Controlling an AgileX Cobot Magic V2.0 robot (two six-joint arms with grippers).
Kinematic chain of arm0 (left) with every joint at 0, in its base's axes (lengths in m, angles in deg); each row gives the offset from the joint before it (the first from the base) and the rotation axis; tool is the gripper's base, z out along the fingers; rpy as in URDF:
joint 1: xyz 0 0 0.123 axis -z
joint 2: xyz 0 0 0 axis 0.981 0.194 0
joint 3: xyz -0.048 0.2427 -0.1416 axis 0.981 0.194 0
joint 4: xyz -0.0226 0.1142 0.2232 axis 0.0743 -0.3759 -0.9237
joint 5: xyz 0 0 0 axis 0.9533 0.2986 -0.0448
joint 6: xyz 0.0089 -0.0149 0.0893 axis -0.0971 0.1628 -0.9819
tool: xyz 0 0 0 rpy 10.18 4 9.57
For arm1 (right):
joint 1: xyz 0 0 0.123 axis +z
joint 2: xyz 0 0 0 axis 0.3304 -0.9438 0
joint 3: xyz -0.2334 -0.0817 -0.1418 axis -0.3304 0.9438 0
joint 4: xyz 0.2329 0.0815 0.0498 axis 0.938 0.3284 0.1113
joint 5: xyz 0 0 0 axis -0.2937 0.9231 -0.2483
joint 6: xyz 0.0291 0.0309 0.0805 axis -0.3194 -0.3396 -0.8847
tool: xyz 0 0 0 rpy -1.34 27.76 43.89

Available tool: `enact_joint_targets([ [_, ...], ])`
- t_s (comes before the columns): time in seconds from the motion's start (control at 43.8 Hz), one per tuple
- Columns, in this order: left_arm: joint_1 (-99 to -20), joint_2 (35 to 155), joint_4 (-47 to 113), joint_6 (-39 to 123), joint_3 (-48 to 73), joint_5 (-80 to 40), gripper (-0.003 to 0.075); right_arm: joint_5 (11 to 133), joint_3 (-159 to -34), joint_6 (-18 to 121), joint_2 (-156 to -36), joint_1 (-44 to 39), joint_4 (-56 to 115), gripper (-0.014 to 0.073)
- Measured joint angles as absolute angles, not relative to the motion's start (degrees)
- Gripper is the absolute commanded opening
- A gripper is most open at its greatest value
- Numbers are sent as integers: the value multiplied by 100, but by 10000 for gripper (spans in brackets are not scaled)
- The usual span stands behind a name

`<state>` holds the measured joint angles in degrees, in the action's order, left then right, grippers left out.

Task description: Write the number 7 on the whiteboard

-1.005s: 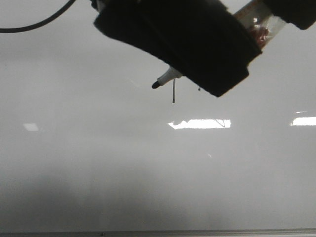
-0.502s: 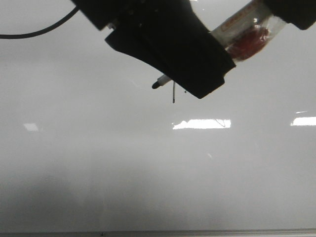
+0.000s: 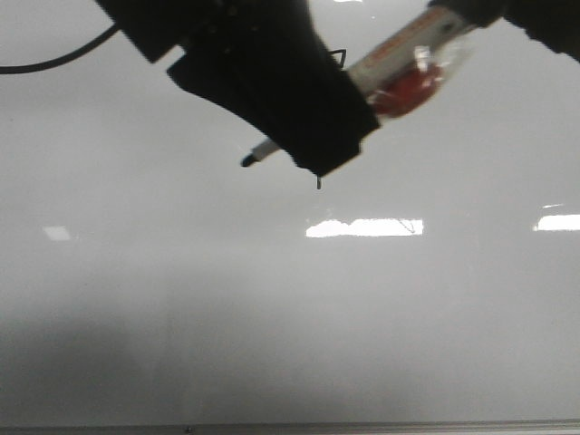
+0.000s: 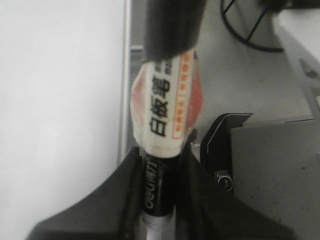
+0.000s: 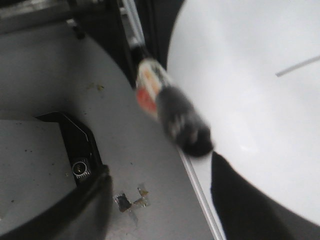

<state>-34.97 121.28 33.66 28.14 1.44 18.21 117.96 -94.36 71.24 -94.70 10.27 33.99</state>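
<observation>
The whiteboard (image 3: 181,299) fills the front view, glossy and pale grey. My left gripper (image 4: 162,167) is shut on a black marker (image 4: 165,110) with a white and orange label. In the front view the marker's black tip (image 3: 246,161) sticks out below the dark gripper body (image 3: 272,82), close over the board. Of the number 7 only the lower end of the downstroke (image 3: 318,184) and a bit of the top stroke (image 3: 340,54) show; the left gripper hides the part between. My right gripper (image 5: 157,167) is open, its fingers wide apart with nothing between them, beside the board's edge.
A thin grey metal frame (image 3: 290,426) runs along the board's near edge. Bright light reflections (image 3: 362,227) lie on the board. A black cable (image 3: 54,59) hangs at the upper left. Beside the board are a grey table (image 5: 50,90) and a dark bolted mount (image 5: 80,167).
My left gripper has moved left with the marker, its tip shifting left across the board. The gripper body now covers most of the downstroke. The marker's labelled barrel shows more.
</observation>
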Motion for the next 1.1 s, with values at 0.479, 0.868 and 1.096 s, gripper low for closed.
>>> enact_joint_targets([
  [0.479,-6078,10882,814,6647,44,2664,19,11940,-9466,6080,-8875,171,2672,573],
  [0.868,-8096,10610,1221,7067,1578,570,19,11940,-9466,6044,-8875,171,2672,573],
  [1.096,-8153,11218,1509,7080,1807,-590,20,11940,-9466,6032,-8875,171,2692,573],
])
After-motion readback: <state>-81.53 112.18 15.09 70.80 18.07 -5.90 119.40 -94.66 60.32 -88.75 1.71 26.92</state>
